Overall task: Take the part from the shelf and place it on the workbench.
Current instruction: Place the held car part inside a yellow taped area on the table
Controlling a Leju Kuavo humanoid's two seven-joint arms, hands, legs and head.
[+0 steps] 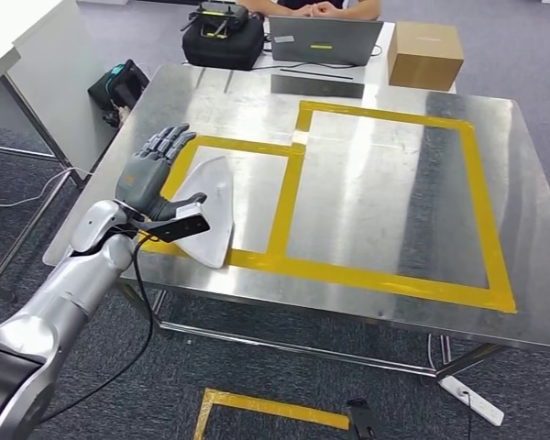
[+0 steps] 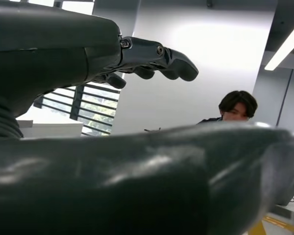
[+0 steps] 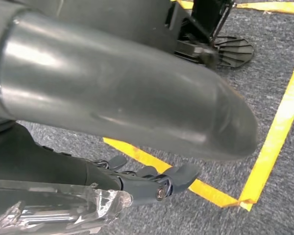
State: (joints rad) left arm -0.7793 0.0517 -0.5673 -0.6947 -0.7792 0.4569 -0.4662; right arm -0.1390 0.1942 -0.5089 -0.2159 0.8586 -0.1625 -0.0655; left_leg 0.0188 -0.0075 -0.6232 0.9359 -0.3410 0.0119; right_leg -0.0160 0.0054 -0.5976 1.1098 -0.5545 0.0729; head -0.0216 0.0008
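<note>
While the part [image 1: 214, 209] lies flat on the steel bench [image 1: 369, 192], inside the smaller yellow-taped box at the L side, the L hand [image 1: 151, 174] hovers beside it, fingers spread, thumb over the part's near edge, holding nothing. R hand [image 3: 153, 181] hangs over carpet [image 3: 271, 58], fingers loosely extended, empty.

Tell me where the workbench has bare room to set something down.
Free: the large yellow-taped rectangle on the workbench. Crowded: the small taped square, where the part lies under the left hand, and the far edge with laptop and box.
</note>
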